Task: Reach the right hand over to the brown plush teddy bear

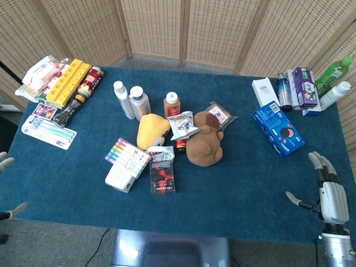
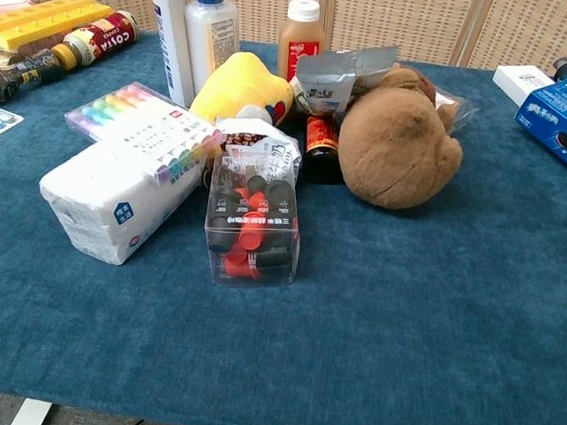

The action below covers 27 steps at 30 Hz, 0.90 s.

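brown plush teddy bear — mid-table, lying in the central clutter, touching a foil packet; likely soft, light, squashy, best taken round its rounded body. right hand — near table edge, well apart, fingers spread, holding nothing. surface: blue cloth table; woven screens behind

On the blue cloth table lie one brown plush teddy bear, one yellow plush toy, two white plastic bottles, one orange-brown drink bottle with a white cap and one clear box of red and black pieces.
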Each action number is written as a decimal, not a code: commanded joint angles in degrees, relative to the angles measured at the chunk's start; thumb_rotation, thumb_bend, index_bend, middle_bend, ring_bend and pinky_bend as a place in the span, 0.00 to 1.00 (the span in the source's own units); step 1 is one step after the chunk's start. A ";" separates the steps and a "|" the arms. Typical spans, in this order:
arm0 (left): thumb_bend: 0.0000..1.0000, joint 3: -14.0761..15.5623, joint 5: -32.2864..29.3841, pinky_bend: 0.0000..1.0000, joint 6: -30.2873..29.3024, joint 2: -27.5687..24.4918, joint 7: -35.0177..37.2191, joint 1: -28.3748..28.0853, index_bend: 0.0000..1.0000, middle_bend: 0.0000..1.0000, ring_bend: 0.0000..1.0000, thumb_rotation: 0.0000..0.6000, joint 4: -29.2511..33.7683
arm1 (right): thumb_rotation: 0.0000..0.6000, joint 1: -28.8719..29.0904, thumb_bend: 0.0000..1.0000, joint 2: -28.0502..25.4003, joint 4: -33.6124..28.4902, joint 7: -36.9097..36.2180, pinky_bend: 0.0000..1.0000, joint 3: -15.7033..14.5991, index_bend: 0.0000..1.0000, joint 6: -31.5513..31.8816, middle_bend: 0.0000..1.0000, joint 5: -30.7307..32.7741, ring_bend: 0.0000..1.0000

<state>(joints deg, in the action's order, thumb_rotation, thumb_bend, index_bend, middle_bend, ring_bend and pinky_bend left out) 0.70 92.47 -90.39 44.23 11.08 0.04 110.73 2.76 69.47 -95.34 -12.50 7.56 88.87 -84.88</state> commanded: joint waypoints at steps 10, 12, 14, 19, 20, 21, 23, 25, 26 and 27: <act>0.00 -0.01 -0.41 0.00 0.12 0.01 0.03 -0.01 0.12 0.00 0.00 1.00 -0.22 | 1.00 1.26 0.00 0.37 -0.10 1.71 0.00 0.33 0.00 -1.53 0.00 0.30 0.00; 0.00 -0.02 -0.47 0.00 0.50 0.07 -0.10 -0.20 0.12 0.00 0.00 1.00 -0.15 | 1.00 2.50 0.00 0.10 -1.56 2.96 0.00 0.94 0.00 -2.70 0.00 0.17 0.00; 0.00 -0.08 -0.54 0.00 0.63 0.12 -0.24 -0.31 0.12 0.00 0.00 1.00 -0.08 | 1.00 4.17 0.00 -0.49 -3.87 4.76 0.00 1.64 0.00 -4.45 0.00 -0.03 0.00; 0.00 -0.08 -0.71 0.00 0.92 0.25 -0.62 -0.43 0.12 0.00 0.00 1.00 -0.06 | 1.00 9.27 0.00 -1.06 -11.18 9.03 0.00 4.60 0.00 -10.51 0.00 2.78 0.00; 0.00 -0.10 -0.83 0.00 1.00 0.25 -0.58 -0.47 0.12 0.00 0.00 1.00 -0.10 | 1.00 10.79 0.00 -0.84 -12.72 10.50 0.00 5.57 0.00 -12.27 0.00 4.26 0.00; 0.00 -0.14 -0.93 0.00 1.02 0.25 -0.52 -0.48 0.12 0.00 0.00 1.00 -0.14 | 1.00 11.95 0.00 -0.67 -13.77 11.60 0.00 6.24 0.00 -13.64 0.00 5.45 0.00; 0.00 -0.20 -1.07 0.00 0.98 0.18 -0.25 -0.49 0.12 0.00 0.00 1.00 -0.22 | 1.00 14.70 0.00 0.13 -15.71 14.33 0.00 7.88 0.00 -16.59 0.00 8.73 0.00; 0.00 -0.26 -1.14 0.00 0.85 0.11 0.04 -0.47 0.12 0.00 0.00 1.00 -0.32 | 1.00 17.45 0.00 1.42 -16.83 17.44 0.00 9.42 0.00 -18.92 0.00 12.14 0.00; 0.00 -0.29 -1.19 0.00 0.81 0.07 0.18 -0.46 0.12 0.00 0.00 1.00 -0.35 | 1.00 18.60 0.00 2.04 -17.14 18.74 0.00 10.03 0.00 -19.74 0.00 13.58 0.00; 0.00 -0.30 -1.23 0.00 0.79 0.02 0.34 -0.45 0.12 0.00 0.00 1.00 -0.40 | 1.00 19.70 0.00 2.74 -17.28 20.09 0.00 10.58 0.00 -20.39 0.00 15.02 0.00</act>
<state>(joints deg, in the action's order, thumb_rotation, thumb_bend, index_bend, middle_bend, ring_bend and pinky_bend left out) 0.41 91.27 -89.58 44.28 11.38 -0.42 110.36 19.55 70.61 -111.01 4.52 16.12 71.01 -73.03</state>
